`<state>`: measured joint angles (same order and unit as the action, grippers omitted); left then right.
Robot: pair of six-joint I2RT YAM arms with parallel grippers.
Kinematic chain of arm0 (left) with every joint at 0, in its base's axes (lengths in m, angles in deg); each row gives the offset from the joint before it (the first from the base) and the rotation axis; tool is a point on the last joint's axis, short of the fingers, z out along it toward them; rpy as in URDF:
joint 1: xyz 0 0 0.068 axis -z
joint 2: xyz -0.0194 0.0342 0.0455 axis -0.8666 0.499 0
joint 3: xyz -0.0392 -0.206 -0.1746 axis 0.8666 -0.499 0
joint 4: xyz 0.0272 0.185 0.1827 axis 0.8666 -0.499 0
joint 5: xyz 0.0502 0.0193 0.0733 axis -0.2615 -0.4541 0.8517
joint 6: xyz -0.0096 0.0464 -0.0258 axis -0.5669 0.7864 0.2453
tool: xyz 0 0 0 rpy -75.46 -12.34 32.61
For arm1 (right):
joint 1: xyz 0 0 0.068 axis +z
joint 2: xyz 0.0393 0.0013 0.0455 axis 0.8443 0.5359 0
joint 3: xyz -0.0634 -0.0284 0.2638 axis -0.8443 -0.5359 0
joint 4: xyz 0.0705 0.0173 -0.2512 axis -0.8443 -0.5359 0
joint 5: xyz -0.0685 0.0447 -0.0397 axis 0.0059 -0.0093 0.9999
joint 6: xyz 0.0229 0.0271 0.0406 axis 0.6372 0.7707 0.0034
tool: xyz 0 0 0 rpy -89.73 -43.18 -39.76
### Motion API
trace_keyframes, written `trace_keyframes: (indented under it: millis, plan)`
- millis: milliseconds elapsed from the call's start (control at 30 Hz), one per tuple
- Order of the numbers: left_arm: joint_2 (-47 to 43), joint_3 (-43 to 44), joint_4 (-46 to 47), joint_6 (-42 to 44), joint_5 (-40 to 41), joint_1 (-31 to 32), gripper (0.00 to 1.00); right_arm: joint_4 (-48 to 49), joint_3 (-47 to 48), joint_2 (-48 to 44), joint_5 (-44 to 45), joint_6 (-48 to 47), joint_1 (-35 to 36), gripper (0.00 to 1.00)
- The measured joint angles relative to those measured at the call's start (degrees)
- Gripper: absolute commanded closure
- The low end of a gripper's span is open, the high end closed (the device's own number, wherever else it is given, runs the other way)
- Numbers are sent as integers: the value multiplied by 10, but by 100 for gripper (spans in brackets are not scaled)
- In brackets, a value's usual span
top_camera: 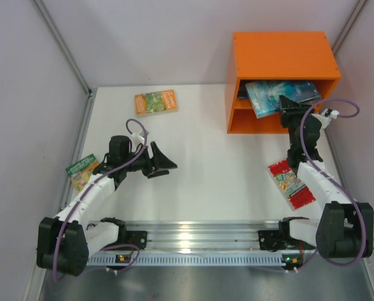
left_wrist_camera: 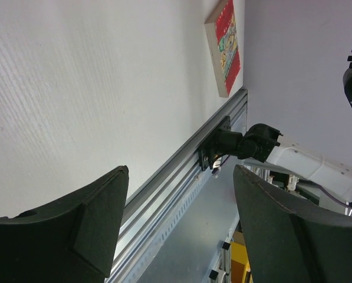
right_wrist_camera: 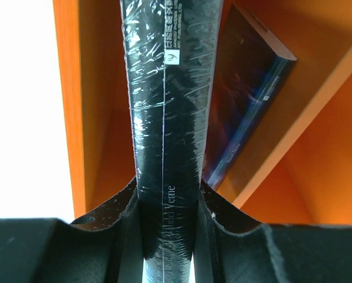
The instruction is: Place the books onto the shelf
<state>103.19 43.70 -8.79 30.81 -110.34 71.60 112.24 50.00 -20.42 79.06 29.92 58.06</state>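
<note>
The orange shelf (top_camera: pixel 280 56) stands at the back right. My right gripper (top_camera: pixel 288 108) is at its open front, shut on a pale teal book (top_camera: pixel 269 97) that pokes tilted into the upper compartment. In the right wrist view the right gripper (right_wrist_camera: pixel 168 183) clamps that book's dark wrapped spine (right_wrist_camera: pixel 167 88). A dark blue-purple book (right_wrist_camera: pixel 246 100) lies flat inside beside it. An orange-green book (top_camera: pixel 155 101), a green book (top_camera: pixel 81 169) and a red book (top_camera: pixel 291 184) lie flat on the table. My left gripper (top_camera: pixel 165 164) hovers open and holds nothing; its view, past the left gripper (left_wrist_camera: pixel 181 177), shows the red book (left_wrist_camera: pixel 226 44).
The white table (top_camera: pixel 205 144) is walled by pale panels on the left, back and right. A metal rail (top_camera: pixel 199 232) carrying both arm bases runs along the near edge. The right arm's base joint (left_wrist_camera: pixel 246 144) shows in the left wrist view.
</note>
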Motion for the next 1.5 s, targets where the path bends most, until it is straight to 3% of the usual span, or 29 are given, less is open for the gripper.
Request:
trace_keyframes:
  millis: [800,1500]
  plan:
    - [-5,-1,-6,6,-19,0,24,107,106,208,124,-1,92,100]
    - [-6,-2,-13,11,-19,0,25,110,158,259,167,32,106,100]
